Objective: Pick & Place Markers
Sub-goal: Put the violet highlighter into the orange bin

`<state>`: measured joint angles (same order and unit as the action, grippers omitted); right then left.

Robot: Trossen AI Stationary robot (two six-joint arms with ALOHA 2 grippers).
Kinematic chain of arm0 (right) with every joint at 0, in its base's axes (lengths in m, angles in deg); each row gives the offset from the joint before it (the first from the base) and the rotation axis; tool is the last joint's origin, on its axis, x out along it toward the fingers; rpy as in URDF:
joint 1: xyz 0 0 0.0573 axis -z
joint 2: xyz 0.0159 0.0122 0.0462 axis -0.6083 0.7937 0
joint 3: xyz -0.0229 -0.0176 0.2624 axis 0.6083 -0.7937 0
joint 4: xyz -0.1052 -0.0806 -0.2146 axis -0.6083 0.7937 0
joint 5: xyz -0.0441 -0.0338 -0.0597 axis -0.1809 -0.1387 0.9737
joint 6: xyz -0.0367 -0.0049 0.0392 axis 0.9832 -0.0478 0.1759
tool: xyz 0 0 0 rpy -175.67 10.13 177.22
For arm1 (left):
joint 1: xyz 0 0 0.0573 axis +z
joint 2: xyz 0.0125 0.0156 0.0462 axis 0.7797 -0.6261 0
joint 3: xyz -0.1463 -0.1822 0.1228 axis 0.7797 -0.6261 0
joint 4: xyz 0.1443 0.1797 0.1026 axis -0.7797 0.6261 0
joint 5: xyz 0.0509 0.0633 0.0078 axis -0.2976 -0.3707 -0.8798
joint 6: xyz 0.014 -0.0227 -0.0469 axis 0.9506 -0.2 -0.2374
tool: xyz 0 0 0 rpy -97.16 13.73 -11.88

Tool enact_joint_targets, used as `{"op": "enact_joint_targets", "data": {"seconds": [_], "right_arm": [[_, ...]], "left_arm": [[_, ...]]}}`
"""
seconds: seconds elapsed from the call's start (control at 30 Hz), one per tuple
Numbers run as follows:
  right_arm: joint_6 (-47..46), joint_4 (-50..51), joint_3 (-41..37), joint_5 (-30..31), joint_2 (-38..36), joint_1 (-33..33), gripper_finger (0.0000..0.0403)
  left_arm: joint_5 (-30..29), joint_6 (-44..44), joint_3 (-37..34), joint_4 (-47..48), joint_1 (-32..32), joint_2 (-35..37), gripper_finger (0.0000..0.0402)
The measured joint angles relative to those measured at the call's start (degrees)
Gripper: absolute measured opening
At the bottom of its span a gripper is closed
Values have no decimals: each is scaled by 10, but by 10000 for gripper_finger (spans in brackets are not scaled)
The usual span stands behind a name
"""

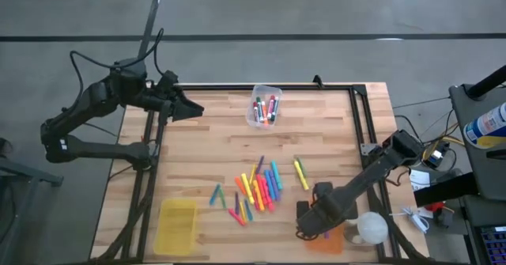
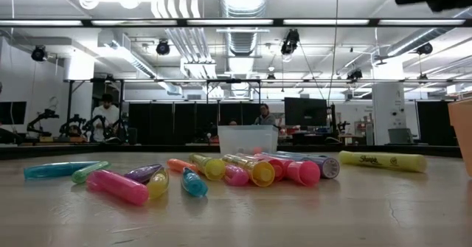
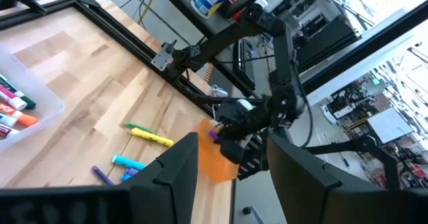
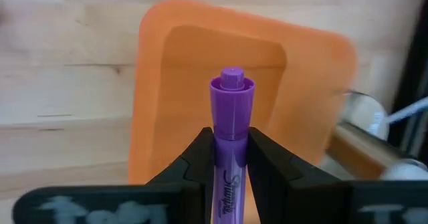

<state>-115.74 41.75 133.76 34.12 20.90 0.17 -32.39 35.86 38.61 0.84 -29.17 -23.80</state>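
Purple marker (image 4: pixel 231 140) pinched between the right gripper (image 4: pixel 231 158) fingers, clamped around the barrel with the capped end poking out ahead. Long axis running straight out along the fingers, tip aimed into the orange bin (image 4: pixel 194 63) right below it. Looks held that way on purpose: gripped mid-barrel so it stays put, nose-first over the bin's hollow so letting go should drop it inside. Probably the drop-off step, not yet released.

Same thing from the left wrist view: a bit of purple (image 3: pixel 214 134) at the far gripper, over the orange bin (image 3: pixel 214 158) at the table's near right corner.

Rest of the markers (image 1: pixel 257 190) scattered loose mid-table, mostly lying roughly parallel, fanned a little, with one yellow marker (image 1: pixel 301 173) off to the right side of the pile. A few already sitting in the clear bin (image 1: pixel 265 105) toward the far edge. Yellow bin (image 1: pixel 176 225) at the near left, nothing visible in it from above.

Left gripper (image 1: pixel 192 107) parked up at the far left edge of the table, fingers spread apart, holding nothing, well away from the pile.
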Motion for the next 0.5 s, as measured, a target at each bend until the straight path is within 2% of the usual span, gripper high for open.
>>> {"op": "enact_joint_targets", "data": {"seconds": [0.23,0.37,0.5], "right_arm": [[12,-71,-60,-35,0,1,69],[7,-82,-78,-71,0,1,88],[6,-93,-82,-76,-1,1,113]], "left_arm": [[0,-3,0,0,0,0,171],[0,-3,0,0,0,0,171],[0,-3,0,0,0,0,171]]}}
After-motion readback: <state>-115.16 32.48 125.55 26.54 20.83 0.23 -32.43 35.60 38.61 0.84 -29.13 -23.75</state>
